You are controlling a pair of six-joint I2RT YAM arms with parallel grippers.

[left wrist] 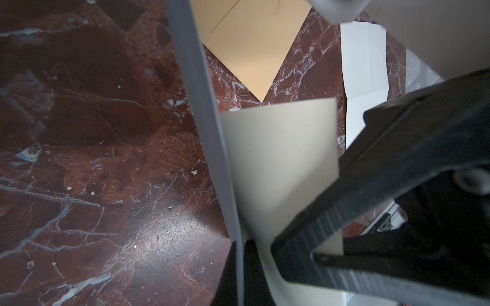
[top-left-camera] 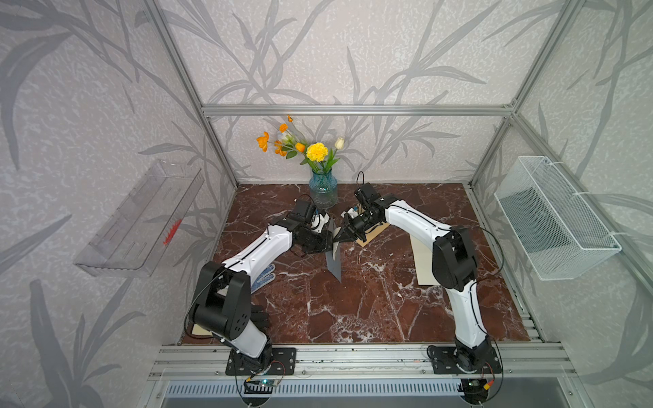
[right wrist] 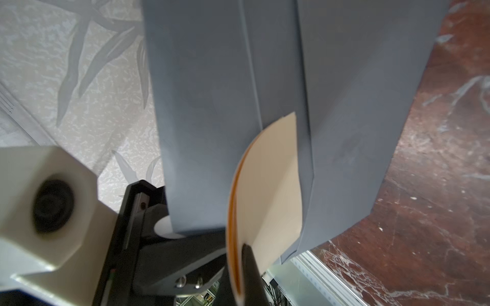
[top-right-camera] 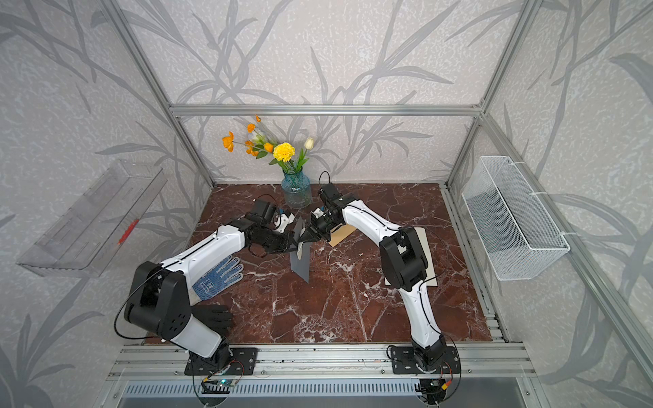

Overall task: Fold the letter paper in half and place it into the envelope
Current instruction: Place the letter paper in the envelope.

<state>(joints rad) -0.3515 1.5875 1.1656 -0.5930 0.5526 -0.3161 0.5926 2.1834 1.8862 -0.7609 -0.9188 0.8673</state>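
While the left gripper (top-left-camera: 329,244), just before the vase (top-left-camera: 323,190), pinches the grey envelope (top-left-camera: 335,263) upright, the right gripper (top-left-camera: 340,236) clamps the folded letter paper (right wrist: 273,185) at its mouth. Insertion step, apparently; next, the paper likely needs sliding deeper, kept square.

Grey envelope (right wrist: 212,106) cut by frame edge; white sheet (top-left-camera: 422,261) partly under R arm (top-left-camera: 456,261).

Grey leaf-patterned wallpaper (top-left-camera: 318,53) covers three walls inside an aluminium frame (top-left-camera: 353,110). The red-brown marble table (top-left-camera: 353,311) gleams; a clear shelf (top-left-camera: 141,219) and white mesh basket (top-left-camera: 554,219) hang opposite.
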